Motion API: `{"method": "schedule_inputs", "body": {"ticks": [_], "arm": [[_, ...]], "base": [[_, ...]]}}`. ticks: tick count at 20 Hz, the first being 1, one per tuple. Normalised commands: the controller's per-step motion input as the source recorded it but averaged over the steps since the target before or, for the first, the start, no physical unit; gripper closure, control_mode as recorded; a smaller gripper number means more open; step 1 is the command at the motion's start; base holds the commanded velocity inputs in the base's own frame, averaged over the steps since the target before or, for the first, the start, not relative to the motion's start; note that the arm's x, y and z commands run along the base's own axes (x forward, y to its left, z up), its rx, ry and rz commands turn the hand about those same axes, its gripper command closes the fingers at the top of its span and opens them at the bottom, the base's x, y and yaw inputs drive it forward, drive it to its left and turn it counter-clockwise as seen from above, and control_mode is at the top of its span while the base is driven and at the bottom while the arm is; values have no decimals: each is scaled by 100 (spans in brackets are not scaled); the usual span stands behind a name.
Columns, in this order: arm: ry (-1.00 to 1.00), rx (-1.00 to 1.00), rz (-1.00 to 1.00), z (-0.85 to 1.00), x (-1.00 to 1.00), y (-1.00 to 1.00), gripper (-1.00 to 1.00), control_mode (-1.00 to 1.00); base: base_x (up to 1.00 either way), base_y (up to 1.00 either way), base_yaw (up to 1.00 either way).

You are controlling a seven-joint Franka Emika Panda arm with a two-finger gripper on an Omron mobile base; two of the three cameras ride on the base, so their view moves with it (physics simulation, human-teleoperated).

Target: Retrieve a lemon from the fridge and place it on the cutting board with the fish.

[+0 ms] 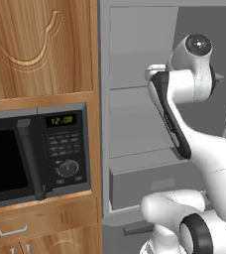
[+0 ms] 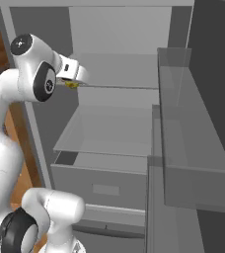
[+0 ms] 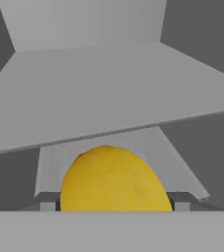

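Lemon (image 3: 115,179) sits right against my camera, between the fingers of my gripper (image 2: 73,84), which clamp it wide because it's plump. I hold it above the fridge (image 2: 134,54) shelf (image 2: 109,131), ready for lifting out.

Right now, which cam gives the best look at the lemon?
Hand view: the lemon sits large and close, between the hand's fingertips, with the fridge shelf behind it. The right base view shows just a small yellow sliver at the hand. In the left base view the arm blocks it.

matt grey fridge (image 2: 134,54), dimpled lemon (image 3: 115,179)
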Motion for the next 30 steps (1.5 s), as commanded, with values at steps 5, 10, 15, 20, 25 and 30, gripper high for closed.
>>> {"method": "schedule_inputs", "body": {"ticks": [5,10,15,20,25,30], "arm": [[1,0,2,-2,-81,0,100,-100],[6,1,8,-26,-59,0,100,-100],[13,0,12,-25,-33,0,100,-100],[16,0,5,-27,-17,0,100,-100],[14,0,1,-40,-21,0,100,-100],[14,-2,0,-48,-16,1,100,-100]], "base": [[0,0,0],[0,0,0],[0,0,0],[0,0,0],[0,0,0],[0,0,0]]}}
